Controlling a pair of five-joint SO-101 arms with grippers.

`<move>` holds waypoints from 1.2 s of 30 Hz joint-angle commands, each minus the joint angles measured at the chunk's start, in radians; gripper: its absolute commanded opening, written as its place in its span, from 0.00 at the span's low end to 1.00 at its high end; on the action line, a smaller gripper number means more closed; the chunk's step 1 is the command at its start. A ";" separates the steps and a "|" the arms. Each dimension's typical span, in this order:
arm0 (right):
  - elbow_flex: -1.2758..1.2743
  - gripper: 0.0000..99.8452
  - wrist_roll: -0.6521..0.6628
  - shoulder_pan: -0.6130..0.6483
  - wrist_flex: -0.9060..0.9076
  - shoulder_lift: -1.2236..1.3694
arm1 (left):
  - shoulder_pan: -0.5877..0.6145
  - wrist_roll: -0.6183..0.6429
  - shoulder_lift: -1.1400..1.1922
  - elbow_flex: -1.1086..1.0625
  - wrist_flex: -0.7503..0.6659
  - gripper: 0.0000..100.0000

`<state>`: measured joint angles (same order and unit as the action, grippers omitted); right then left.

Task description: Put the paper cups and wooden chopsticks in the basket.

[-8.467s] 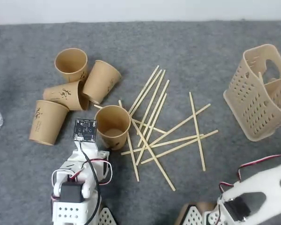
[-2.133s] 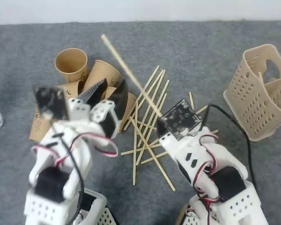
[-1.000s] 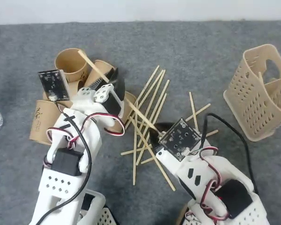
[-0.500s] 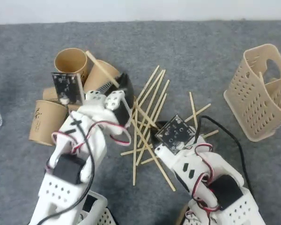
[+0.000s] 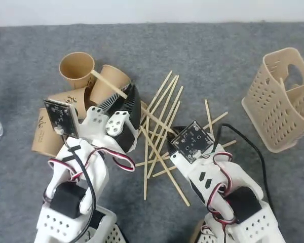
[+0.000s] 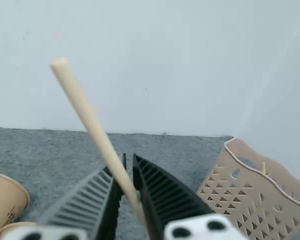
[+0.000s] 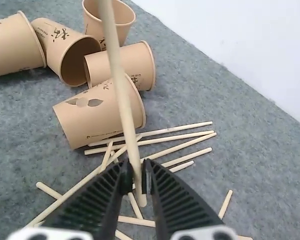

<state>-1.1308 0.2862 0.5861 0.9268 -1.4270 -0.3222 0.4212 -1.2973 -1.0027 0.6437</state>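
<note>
My left hand (image 6: 129, 164) and right hand (image 7: 135, 172) each pinch a chopstick (image 6: 85, 112) tight, raised above the paper cups (image 5: 76, 68) and loose chopsticks (image 5: 164, 101)

The high camera looks down over the table (image 5: 218, 55); wrist cameras look closely along their tools (image 6: 129, 161) (image 7: 135, 165); all show cups (image 5: 77, 68).

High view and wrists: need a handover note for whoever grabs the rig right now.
Left gripper: shut on a pale wooden chopstick. Right gripper: shut on a chopstick too; high view suggests one stick spanning both.
Five tan paper cups and the loose chopstick pile are on the grey carpet; beige perforated plastic basket stands apart on the right arm's side.
Done: no cup in the basket.
Left: all cups, the pile, the held stick.
</note>
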 commanded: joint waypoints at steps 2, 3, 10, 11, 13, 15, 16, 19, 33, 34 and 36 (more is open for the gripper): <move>0.008 0.05 0.011 -0.013 -0.021 -0.007 | -0.005 -0.012 -0.009 0.007 0.005 0.01; 0.008 0.08 0.011 -0.013 -0.019 -0.007 | -0.005 -0.012 -0.009 0.007 0.005 0.01; 0.009 0.09 0.011 -0.012 -0.028 -0.007 | -0.005 -0.012 -0.009 0.005 0.008 0.01; 0.009 0.09 0.011 -0.010 -0.041 -0.007 | -0.005 -0.012 -0.009 0.004 0.008 0.01; 0.009 0.09 0.011 -0.010 -0.059 -0.007 | -0.005 -0.012 -0.011 -0.004 0.008 0.01; 0.009 0.09 0.012 -0.008 -0.074 -0.007 | -0.003 -0.012 -0.011 -0.004 0.008 0.01; 0.009 0.09 0.012 -0.013 -0.076 -0.007 | -0.002 -0.012 -0.011 -0.004 0.008 0.01; 0.008 0.09 0.028 -0.035 -0.065 -0.007 | 0.005 -0.012 -0.017 -0.005 0.032 0.01; 0.270 0.09 0.034 -0.122 0.159 0.374 | 0.583 -0.517 -0.239 -0.125 0.516 0.04; 0.313 0.09 0.032 -0.120 0.176 0.441 | 0.635 -0.535 -0.273 -0.159 0.512 0.06; 0.408 0.09 0.031 -0.114 0.220 0.575 | 0.712 -0.572 -0.339 -0.229 0.499 0.08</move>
<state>-0.8807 0.3153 0.4695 1.0971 -1.0311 0.2194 -0.0667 -1.5152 -1.1500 1.1485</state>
